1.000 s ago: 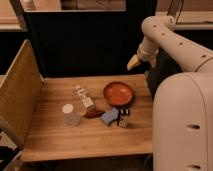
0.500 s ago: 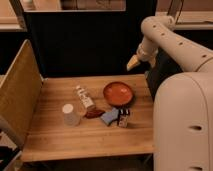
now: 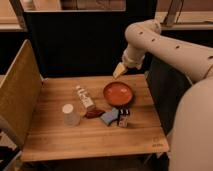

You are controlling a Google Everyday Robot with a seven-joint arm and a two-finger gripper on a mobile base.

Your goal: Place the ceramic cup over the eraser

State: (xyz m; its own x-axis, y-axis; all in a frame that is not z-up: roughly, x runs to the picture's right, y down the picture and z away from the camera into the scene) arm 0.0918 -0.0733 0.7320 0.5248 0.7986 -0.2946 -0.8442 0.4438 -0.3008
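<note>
The robot's pale arm (image 3: pixel 165 42) fills the right side, reaching from above over the back of the wooden tabletop (image 3: pixel 90 137), which bears everything the task needs and is flanked on the left by a raised wooden side panel (image 3: pixel 17 95). The orange-red bowl (image 3: pixel 119 93) sits toward the back right, just beneath the arm's end, and seems to be clutter rather than a target. A white tube-like bottle (image 3: pixel 85 97) lies to its left, angled across the boards. The ceramic cup (image 3: pixel 70 115) stands alone at the left of the group, apart from the bottle, with free space around it that should let fingers come down on it. The claw (image 3: pixel 120 70) hangs above the bowl's far rim, released and holding nothing, well apart from the cup, so the reach looks only just begun. A flat blue piece (image 3: pixel 109 117) and a dark red flat piece (image 3: pixel 94 113) lie between cup and eraser (image 3: pixel 124 118), which rests just beside the blue piece, in front of the bowl
</note>
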